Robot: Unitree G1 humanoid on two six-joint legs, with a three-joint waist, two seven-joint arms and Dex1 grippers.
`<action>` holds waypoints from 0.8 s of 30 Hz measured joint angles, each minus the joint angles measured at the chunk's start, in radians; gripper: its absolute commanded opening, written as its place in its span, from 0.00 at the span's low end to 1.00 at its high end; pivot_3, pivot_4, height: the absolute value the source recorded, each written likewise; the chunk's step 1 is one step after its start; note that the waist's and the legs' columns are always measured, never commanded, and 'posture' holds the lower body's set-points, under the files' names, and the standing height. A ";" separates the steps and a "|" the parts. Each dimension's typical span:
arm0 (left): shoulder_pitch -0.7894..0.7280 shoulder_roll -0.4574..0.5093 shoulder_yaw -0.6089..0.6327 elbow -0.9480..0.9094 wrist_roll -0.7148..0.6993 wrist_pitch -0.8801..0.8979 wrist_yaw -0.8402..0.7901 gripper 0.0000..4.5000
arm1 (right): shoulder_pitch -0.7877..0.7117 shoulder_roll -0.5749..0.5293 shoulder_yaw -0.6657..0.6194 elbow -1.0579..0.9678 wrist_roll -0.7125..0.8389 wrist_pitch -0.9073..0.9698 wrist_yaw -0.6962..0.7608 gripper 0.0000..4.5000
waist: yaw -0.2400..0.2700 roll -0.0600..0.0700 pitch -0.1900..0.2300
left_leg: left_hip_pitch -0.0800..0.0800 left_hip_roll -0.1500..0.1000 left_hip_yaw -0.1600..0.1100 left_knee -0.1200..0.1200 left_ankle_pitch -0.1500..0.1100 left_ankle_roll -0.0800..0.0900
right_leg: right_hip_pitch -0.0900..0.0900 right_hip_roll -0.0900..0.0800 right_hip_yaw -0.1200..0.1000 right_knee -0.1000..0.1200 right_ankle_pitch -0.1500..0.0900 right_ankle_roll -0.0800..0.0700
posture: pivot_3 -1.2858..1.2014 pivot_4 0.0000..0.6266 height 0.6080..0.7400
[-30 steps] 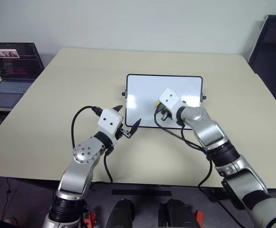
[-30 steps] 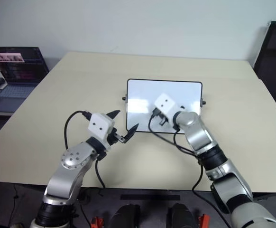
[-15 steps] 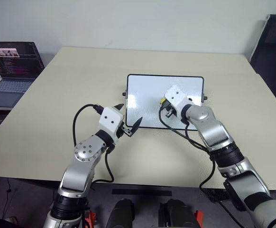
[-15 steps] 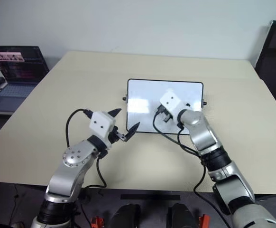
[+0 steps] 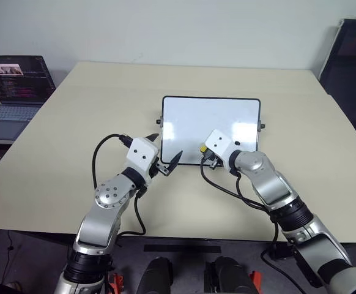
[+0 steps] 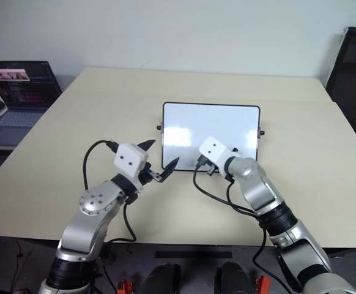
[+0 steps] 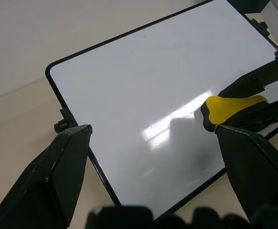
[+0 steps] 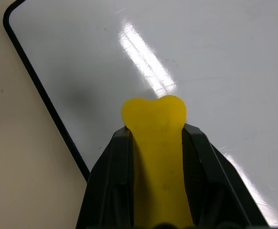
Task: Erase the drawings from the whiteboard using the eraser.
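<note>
Right hand (image 8: pixel 154 138) nearer whiteboard's (image 5: pixel 227 116) front edge, pinching one eraser (image 8: pixel 155 152); left hand (image 5: pixel 164 152) spread

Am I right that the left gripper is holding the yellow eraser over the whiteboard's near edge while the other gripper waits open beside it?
Not quite: the right gripper is shut on the yellow eraser over the near edge of the whiteboard, as the right wrist view shows. The left gripper is the one that waits open beside it.
</note>
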 measured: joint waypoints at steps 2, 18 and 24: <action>0.004 0.000 0.000 -0.001 0.000 0.000 0.000 1.00 | 0.019 -0.006 -0.009 -0.025 0.001 0.017 0.007 0.22 | 0.001 0.000 0.000 | 0.000 0.000 0.000 0.000 0.000 0.000 | 0.000 0.000 0.000 0.000 0.000 0.000 | 0.52 0.24 1.00; -0.115 0.051 0.038 -0.022 -0.164 0.071 -0.161 1.00 | -0.018 -0.004 -0.439 -0.530 0.125 0.684 -0.062 0.22 | 0.003 0.000 0.001 | -0.010 -0.001 -0.002 -0.002 -0.002 -0.003 | -0.008 -0.001 -0.002 0.000 0.000 -0.002 | 0.52 0.24 1.00; -0.246 0.048 -0.045 0.053 -0.261 0.071 -0.364 1.00 | 0.019 -0.052 -0.512 -0.648 0.137 0.943 -0.113 0.22 | 0.004 0.000 0.001 | -0.012 -0.004 -0.002 -0.002 -0.002 -0.002 | -0.010 0.000 -0.002 -0.001 -0.001 0.000 | 0.52 0.24 1.00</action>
